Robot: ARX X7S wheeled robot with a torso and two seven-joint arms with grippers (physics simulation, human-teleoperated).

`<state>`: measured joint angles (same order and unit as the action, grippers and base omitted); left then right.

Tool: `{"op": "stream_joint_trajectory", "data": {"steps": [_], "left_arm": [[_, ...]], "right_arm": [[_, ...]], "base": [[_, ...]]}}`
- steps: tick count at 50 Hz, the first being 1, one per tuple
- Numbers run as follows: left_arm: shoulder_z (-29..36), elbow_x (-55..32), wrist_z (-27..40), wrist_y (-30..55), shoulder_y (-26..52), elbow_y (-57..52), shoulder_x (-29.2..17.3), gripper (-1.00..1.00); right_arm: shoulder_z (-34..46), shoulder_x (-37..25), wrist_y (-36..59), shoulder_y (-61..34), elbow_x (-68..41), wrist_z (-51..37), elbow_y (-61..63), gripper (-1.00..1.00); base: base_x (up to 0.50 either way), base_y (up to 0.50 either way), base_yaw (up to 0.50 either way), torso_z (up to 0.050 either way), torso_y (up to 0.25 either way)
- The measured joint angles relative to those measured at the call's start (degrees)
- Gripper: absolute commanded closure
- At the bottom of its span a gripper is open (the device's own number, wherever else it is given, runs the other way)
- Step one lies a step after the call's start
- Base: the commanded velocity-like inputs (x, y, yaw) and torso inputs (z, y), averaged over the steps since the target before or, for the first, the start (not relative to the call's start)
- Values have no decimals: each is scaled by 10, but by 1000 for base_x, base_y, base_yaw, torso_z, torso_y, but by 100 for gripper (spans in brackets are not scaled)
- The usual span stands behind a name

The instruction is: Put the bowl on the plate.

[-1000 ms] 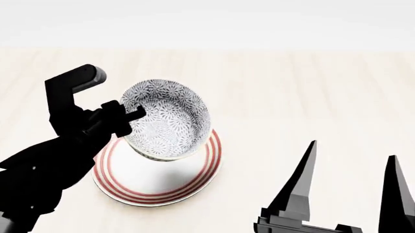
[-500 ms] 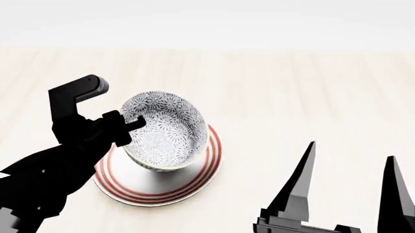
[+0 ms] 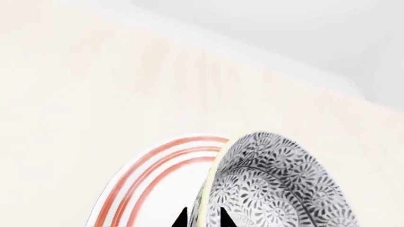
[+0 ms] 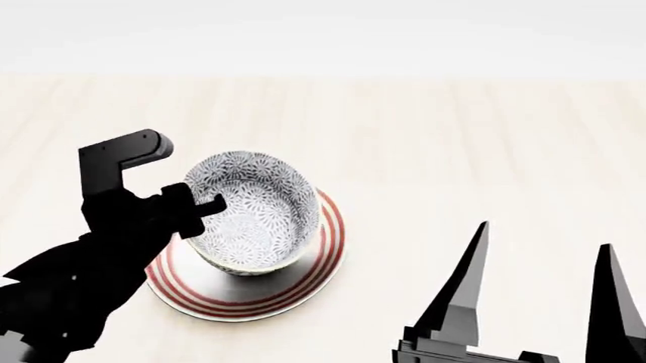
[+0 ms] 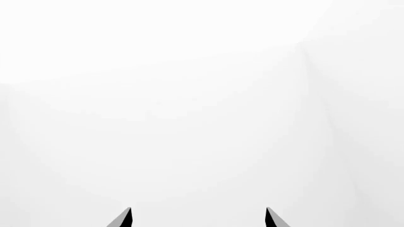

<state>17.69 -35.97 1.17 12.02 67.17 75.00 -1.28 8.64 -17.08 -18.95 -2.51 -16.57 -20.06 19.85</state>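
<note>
The grey-and-white floral bowl (image 4: 257, 215) sits tilted over the white plate with red rings (image 4: 302, 291), its base low on or just above the plate's middle. My left gripper (image 4: 202, 204) is shut on the bowl's left rim, one finger inside and one outside. In the left wrist view the bowl (image 3: 284, 184) fills the near field, its pale rim between the two black fingertips (image 3: 222, 218) of the left gripper (image 3: 202, 217), with the plate (image 3: 158, 189) behind it. My right gripper (image 4: 540, 246) points up at the lower right, open and holding nothing; its wrist view shows the right gripper (image 5: 197, 215) against blank white.
A pale wooden tabletop (image 4: 474, 151) stretches around the plate, bare to the right and behind. Its far edge meets a white backdrop (image 4: 323, 38). Nothing else stands on it in these views.
The left gripper has lowered the bowl toward the plate and a little toward me. The bowl is less tilted than before. The right gripper has stayed put.
</note>
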Motion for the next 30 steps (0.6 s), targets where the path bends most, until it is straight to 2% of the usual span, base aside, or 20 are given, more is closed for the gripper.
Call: {"op": "stream_joint_trajectory", "data": {"steps": [18,30], "left_arm": [[29,79,24,-36,-8,0,1,-100],[18,125,28,-54,-12,0,-3,-100]], "right_arm": [[4,-3,-2,0,0,-3,-1,-100],[8,-4,-4,1,1,-4,-3,-100]], "base": [[0,0,0,0,0],[0,0,0,0,0]]}}
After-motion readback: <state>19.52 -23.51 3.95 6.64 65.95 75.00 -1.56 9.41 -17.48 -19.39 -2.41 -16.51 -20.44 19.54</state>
